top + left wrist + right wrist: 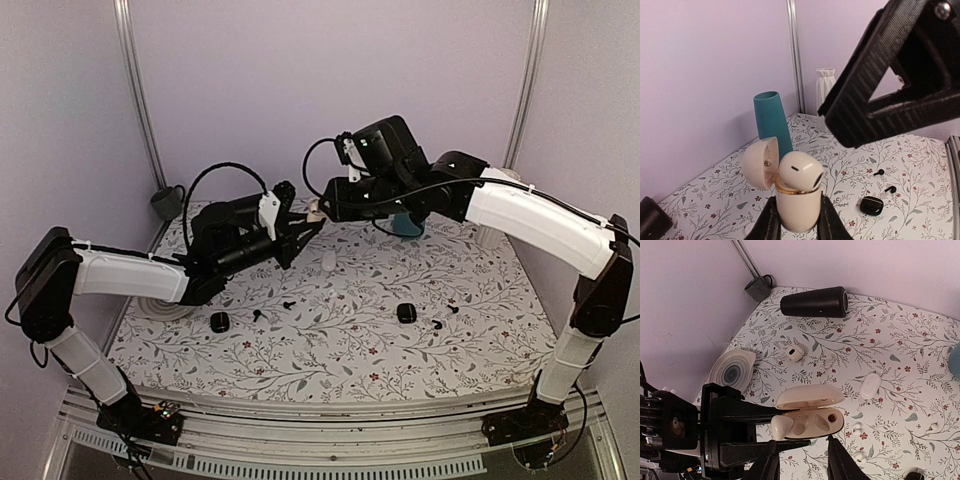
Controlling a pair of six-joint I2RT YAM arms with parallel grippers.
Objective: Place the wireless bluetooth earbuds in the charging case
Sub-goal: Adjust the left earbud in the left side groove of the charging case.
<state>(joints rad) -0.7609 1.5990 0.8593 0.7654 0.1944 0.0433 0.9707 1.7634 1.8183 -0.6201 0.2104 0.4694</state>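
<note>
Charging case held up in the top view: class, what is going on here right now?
The left hand is clamped on the cream charging case, lid open, above the table. A white earbud sits in its mouth, not fully sunk in. The right hand hovers just over it, jaws apart and empty. A black case and black earbuds lie on the table.

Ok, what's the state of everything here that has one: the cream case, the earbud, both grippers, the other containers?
Cream oval charging case: lid open, held upright.
Glossy white earbud: sticking out of the case, not fully seated.
Left gripper: shut on the case.
Right gripper: open, empty.
Teal tapered cup: upright.
Black cylinder: lying on its side.
Small black pebble-shaped case: closed.
</note>
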